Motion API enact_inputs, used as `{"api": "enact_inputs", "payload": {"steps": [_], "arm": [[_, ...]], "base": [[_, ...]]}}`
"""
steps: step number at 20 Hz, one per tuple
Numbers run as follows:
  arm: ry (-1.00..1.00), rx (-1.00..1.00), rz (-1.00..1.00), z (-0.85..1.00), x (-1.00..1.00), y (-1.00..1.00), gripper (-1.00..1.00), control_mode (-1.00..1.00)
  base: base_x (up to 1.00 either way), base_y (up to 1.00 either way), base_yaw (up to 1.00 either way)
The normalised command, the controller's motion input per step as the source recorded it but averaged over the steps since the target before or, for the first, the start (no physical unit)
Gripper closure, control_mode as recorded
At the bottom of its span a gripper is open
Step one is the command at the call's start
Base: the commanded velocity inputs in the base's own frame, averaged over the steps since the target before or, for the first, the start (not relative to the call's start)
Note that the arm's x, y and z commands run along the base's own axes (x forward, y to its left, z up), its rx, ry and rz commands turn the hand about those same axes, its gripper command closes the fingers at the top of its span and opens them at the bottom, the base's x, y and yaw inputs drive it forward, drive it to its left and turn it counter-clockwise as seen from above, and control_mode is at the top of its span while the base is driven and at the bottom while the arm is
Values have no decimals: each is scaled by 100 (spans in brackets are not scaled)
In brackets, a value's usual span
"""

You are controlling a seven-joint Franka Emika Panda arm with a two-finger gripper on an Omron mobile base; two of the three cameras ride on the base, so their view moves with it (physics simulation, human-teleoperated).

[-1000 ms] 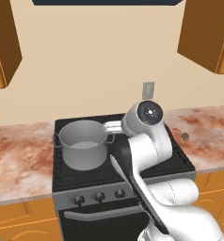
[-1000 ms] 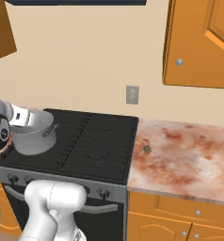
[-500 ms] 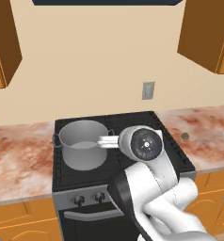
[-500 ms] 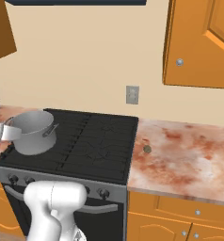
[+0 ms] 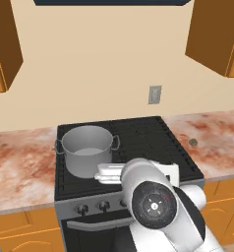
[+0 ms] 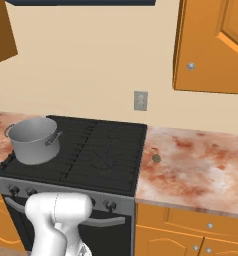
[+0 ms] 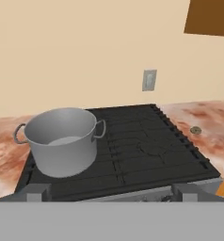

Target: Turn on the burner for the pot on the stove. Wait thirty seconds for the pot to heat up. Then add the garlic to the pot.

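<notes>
While the pot stands on the left side of the stove, over the black grates, I see that it is upright and its inside looks empty. On the counter to the right of the stove lies the garlic, well apart from the pot. On the wall above is an outlet plate. About the gripper, I can tell that its fingers are open.

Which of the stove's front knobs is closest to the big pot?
The far-left knob on the stove. It sits just below the front-left corner where the pot stands; the other visible knobs lie further right, toward the counter.
</notes>
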Motion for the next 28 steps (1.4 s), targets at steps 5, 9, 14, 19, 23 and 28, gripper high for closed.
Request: {"api": "enact_inputs", "payload": {"steps": [5, 9, 14, 19, 23, 28], "arm": [[-7, 0, -5, -26, -55, 0, -100, -100], [-10, -1, -1, -28, -13, -1, -100, -100], [-4, 0, 1, -43, 0, 0, -100, -100], [-5, -2, 8, -81, 0, -4, -100, -100], [-6, -1, 15, -98, 2, 0, -100, -100], [-9, -3, 18, -100, 0, 0, -100, -100]], "base": [[0, 0, 0], [0, 0, 0], [0, 0, 0], [0, 0, 0], [0, 0, 0], [0, 0, 0]]}}
